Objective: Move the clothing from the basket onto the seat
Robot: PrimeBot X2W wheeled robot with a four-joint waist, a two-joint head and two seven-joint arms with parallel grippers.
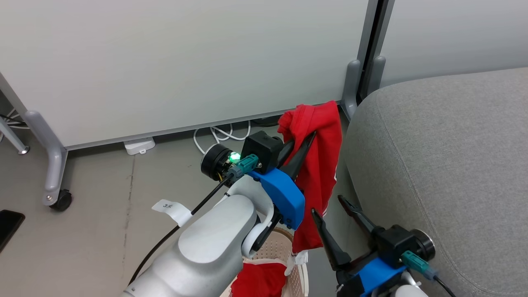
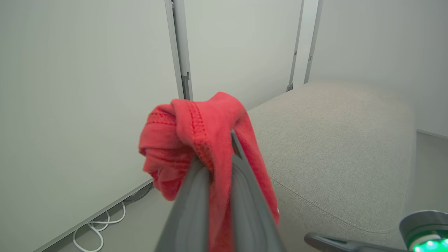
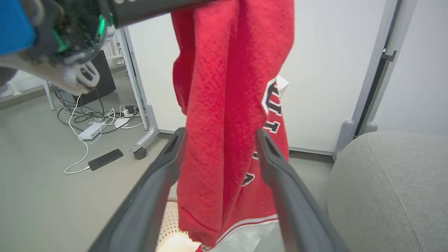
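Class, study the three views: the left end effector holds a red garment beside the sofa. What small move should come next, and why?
Probably bring the open right gripper leftward to close on the hanging garment, while holding still the left end effector. It is shut on the red garment, which hangs above the basket, beside the sofa rather than over it; releasing now would likely drop it short.

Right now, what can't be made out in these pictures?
Basket: head view, mostly behind the left forearm, cut off by the bottom edge.
Second red garment in it: same view, cut off below.
Lettering on the hanging garment: right wrist view, partly folded away.
Left gripper tips: left wrist view, partly wrapped in fabric.
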